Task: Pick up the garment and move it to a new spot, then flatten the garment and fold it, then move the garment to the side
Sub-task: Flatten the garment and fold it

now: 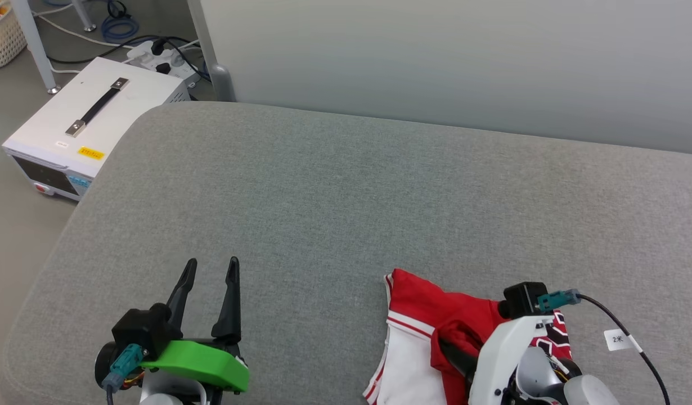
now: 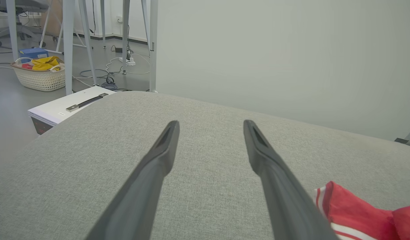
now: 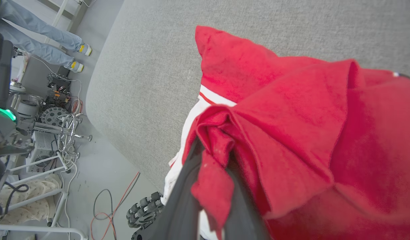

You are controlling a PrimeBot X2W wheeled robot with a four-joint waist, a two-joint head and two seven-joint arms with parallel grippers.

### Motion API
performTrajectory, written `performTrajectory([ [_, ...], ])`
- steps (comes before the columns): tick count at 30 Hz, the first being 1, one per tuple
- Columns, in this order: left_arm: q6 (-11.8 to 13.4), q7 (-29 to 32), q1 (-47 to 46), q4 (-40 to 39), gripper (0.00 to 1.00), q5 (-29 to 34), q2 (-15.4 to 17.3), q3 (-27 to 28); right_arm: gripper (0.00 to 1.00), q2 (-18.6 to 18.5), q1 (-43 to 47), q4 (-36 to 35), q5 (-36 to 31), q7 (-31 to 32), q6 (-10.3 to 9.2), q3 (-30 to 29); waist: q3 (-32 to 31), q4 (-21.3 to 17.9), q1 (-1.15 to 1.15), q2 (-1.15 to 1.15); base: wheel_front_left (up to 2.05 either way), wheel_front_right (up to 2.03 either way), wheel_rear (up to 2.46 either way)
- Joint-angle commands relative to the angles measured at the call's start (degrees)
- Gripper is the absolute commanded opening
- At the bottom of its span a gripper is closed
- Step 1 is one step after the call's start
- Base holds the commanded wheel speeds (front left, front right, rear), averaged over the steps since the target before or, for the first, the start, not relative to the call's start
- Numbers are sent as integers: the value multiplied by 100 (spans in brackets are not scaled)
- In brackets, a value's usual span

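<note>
**Right end effector** [image 3: 213, 163]: I am pinching a bunched red fold of the T-shirt [image 1: 430, 315] between its nearly closed fingers. This is happening at the near edge of the grey fabric bench [image 1: 346, 185], toward its right side. The rest of the T-shirt is lying crumpled along that edge, with a white sleeve and its red-and-white striped trim facing the near-left corner. Black-and-white lettering is peeking out beside my wrist.

**Left end effector** [image 1: 213, 261]: I am holding it spread wide and empty over the bench by the near-left corner, well apart from the T-shirt.

**Surroundings:** a white box [image 1: 93, 112] with a black handle is sitting on the floor beside the far-left corner.
</note>
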Motion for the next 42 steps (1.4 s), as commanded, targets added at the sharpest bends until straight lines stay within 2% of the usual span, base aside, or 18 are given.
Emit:
performTrajectory([
  [1, -33, -34, -48, 23, 100, 39, -34, 18, 0, -11, -157, 139, -86, -80, -3, 66, 29, 69, 0, 0, 0, 0, 0],
  [2, -33, -34, -49, 27, 100, 39, -36, 17, 22, -11, -217, 202, -171, -128, -3, 143, 35, 85, 0, 0, 0, 0, 0],
  [3, -34, -34, -50, 33, 100, 41, -39, 16, 100, -11, -283, 265, -238, -189, -3, 252, 41, 102, 0, 0, 0, 0, 0],
  [6, -35, -34, -44, 51, 100, 46, -44, 19, 100, -11, -445, 377, -386, -270, -3, 605, 53, 130, 0, 0, 0, 0, 0],
  [11, -37, -34, -34, 75, 100, 59, -52, 31, 100, -11, -707, 392, -1107, -256, -3, 1233, 68, 114, 0, 0, 0, 0, 0],
  [18, -39, -34, -74, 109, 100, 78, -60, 43, 100, -11, -697, 112, -764, -130, -3, 1597, 44, 42, 0, 0, 0, 0, 0],
  [22, -39, -34, -59, 95, 100, 87, -59, 63, 100, -11, -758, -120, -760, -197, -3, 1412, -12, -43, 0, 0, 0, 0, 0],
  [28, -40, -34, -35, 0, 100, 90, -58, 42, 100, -78, -1040, -385, -1423, -461, -3, 819, -97, -199, 0, 0, 0, 0, 0],
  [30, -40, -34, -21, -43, 100, 91, -61, 16, 100, -319, -1151, -479, -1644, -625, -3, 731, -113, -258, 0, 0, 0, 0, 0],
  [31, -40, -34, -10, -82, 100, 89, -71, -38, 100, -777, -1261, -525, -1943, -1003, -3, 541, -136, -337, 0, 0, 0, 0, 0],
  [32, -40, -34, -7, -91, 100, 88, -75, -58, 100, -935, -1284, -531, -2034, -1160, -3, 460, -142, -359, 0, 0, 0, 0, 0],
  [36, -40, -34, 7, -137, 100, 85, -90, -120, 100, -1355, -1261, -552, -2233, -1726, -3, 67, -158, -436, 0, 0, 0, 0, 0],
  [42, -40, -34, 60, -201, 100, 90, -114, -245, 100, -1680, -894, -745, -2283, -2367, -3, -571, -182, -521, 0, 0, 0, 0, 0],
])
